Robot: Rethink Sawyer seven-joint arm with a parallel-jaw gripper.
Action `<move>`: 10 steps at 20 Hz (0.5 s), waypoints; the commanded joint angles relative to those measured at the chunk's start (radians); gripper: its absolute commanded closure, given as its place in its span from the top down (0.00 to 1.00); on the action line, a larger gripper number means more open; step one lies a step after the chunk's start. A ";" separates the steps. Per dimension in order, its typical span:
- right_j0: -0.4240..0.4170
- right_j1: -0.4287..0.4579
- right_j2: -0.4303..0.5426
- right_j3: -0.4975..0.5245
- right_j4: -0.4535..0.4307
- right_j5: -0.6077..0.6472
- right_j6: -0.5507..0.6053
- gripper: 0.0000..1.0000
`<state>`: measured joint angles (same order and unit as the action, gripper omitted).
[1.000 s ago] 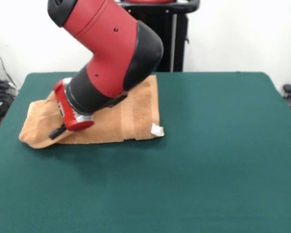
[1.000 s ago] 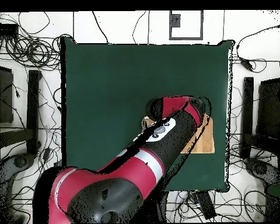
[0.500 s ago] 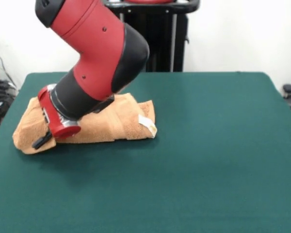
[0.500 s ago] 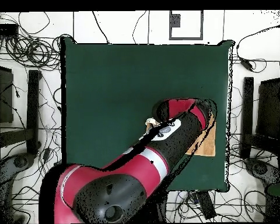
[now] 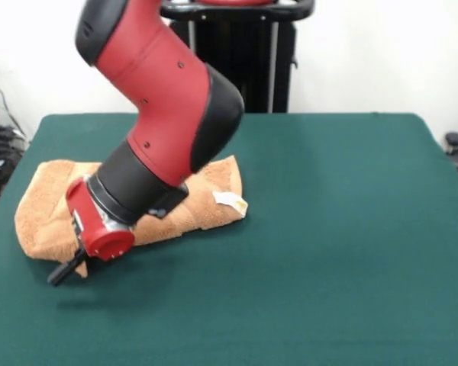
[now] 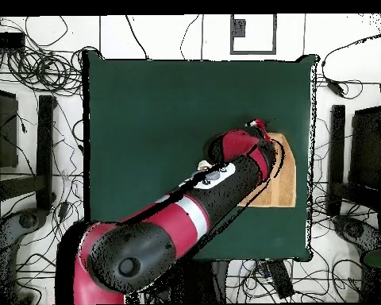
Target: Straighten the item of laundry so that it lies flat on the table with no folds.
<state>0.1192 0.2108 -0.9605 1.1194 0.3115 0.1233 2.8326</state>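
Off the worktop I see a white wall [image 5: 382, 53] behind and a black stand with upright posts [image 5: 278, 61] against it. From overhead, I see tangled black cables [image 6: 35, 63] spread over the pale floor [image 6: 170, 28] on all sides, dark upright stands [image 6: 44, 151] left and right [image 6: 336, 159] of the worktop, and a dark rectangular frame [image 6: 253, 33] at the top. At the front view's right edge I see a small dark object [image 5: 454, 139]; can't tell what it is.

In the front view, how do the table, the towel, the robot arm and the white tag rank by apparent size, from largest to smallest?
1. table
2. robot arm, though it stands nearer the camera, which enlarges it
3. towel, partly hidden behind the arm
4. white tag
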 commanded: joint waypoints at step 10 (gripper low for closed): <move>0.113 0.185 -0.109 0.092 0.294 -0.002 0.225 1.00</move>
<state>0.1983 0.3847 -1.1162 1.1592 0.5310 0.0453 2.8862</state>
